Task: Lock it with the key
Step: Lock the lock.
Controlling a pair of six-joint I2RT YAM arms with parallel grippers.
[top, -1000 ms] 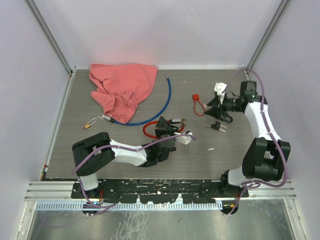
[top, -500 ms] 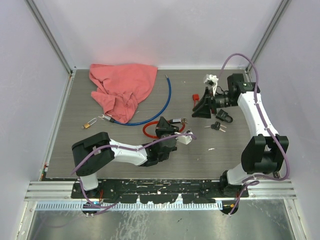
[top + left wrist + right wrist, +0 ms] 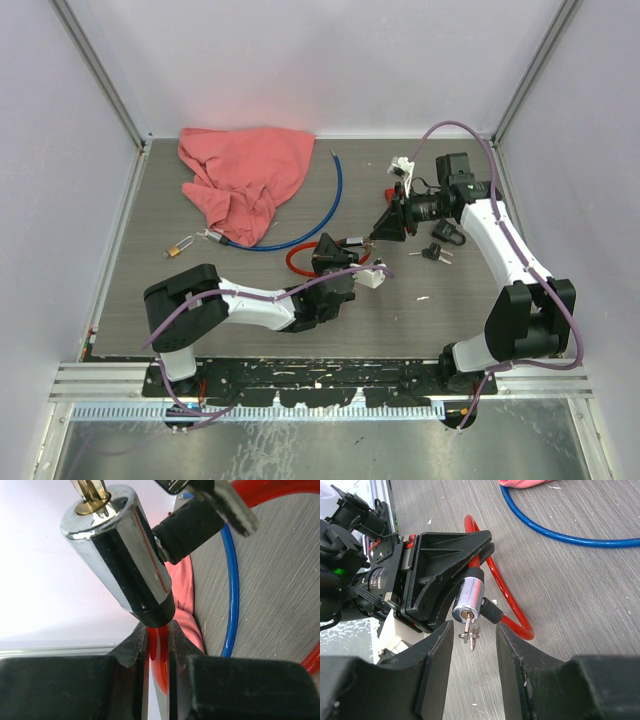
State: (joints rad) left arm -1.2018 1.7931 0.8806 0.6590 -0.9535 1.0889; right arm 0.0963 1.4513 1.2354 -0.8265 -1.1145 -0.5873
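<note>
A red cable lock has a chrome cylinder with a key in its keyhole, and a second key hangs from the ring. My left gripper is shut on the red cable just below the cylinder and holds it off the table. In the top view it is near the table's middle. My right gripper is open, with one finger on each side of the key and touching neither. From above, the right gripper points at the cylinder from the right.
A pink cloth lies at the back left, with a blue cable curving beside it. A small brass padlock sits to the left. Loose black-headed keys and a black part lie under the right arm.
My right arm has moved a short way left to the lock cylinder, and its jaws have narrowed a little. The left gripper and lock have not moved.
</note>
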